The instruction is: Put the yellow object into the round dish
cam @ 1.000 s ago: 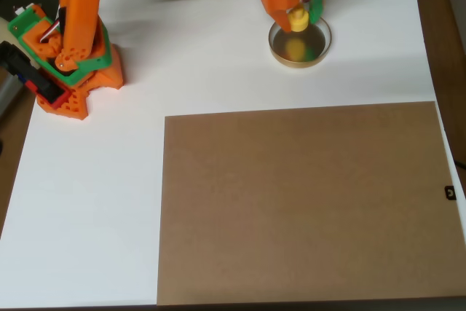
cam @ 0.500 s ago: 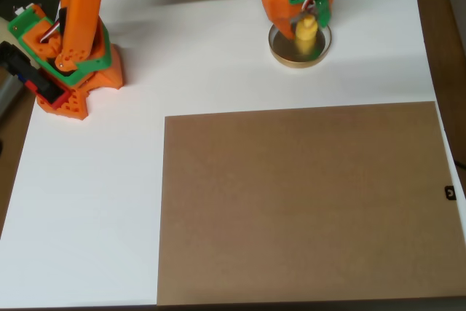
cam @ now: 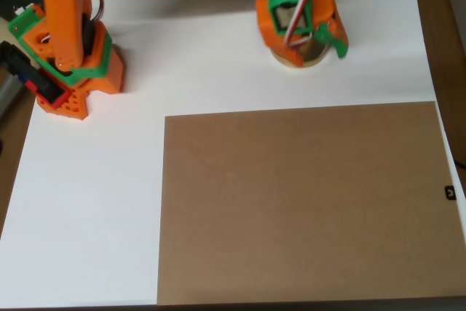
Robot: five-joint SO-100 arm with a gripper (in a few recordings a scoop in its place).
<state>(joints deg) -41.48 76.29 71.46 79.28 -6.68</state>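
From overhead, your tool (cam: pixel 312 43) sat low over the round dish (cam: pixel 302 60) on the white surface (cam: pixel 95 180), hiding most of it; you couldn't tell its spread, and the yellow object was hidden beneath

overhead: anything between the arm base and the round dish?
Nothing: bare white table between the arm base and the round dish in the overhead view.

A hobby or lab workbench seen from above. A white table (cam: pixel 95 202) carries a brown board (cam: pixel 306 202). An orange and green printed robot arm (cam: pixel 73 34) is mounted at its corner.
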